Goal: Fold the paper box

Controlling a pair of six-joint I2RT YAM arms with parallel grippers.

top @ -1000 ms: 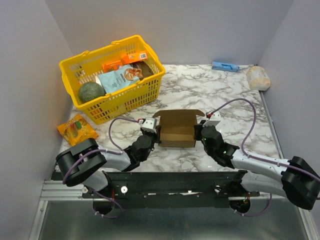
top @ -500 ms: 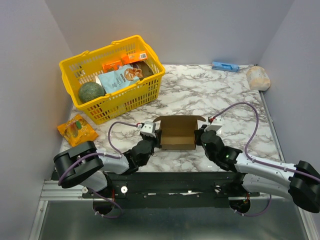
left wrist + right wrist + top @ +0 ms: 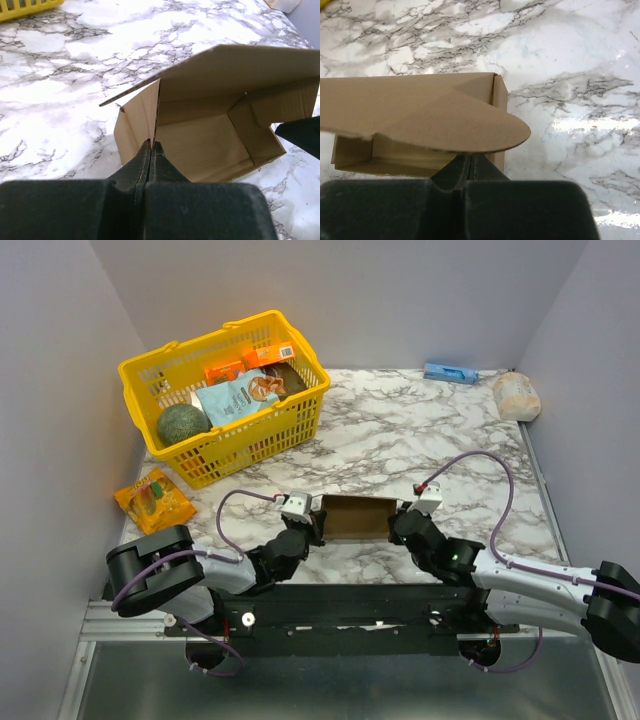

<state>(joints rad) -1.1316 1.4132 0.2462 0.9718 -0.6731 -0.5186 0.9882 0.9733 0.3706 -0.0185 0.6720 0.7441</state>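
Observation:
The paper box (image 3: 355, 517) is a small brown cardboard carton near the table's front edge, held between both grippers. My left gripper (image 3: 316, 523) is shut on the box's left side wall; in the left wrist view the jaws (image 3: 151, 146) pinch that wall, and the open inside of the box (image 3: 210, 140) shows with its lid flap raised. My right gripper (image 3: 397, 523) is shut on the right side wall. In the right wrist view a rounded flap of the box (image 3: 420, 100) hangs over the shut jaws (image 3: 471, 159).
A yellow basket (image 3: 250, 440) with groceries stands at the back left. An orange packet (image 3: 153, 498) lies at the left edge. A small blue box (image 3: 449, 372) and a white bag (image 3: 517, 395) lie at the back right.
Both grippers have drawn the box toward the near edge and tipped it, so it looks flatter from above. Both arms have pulled back with it.

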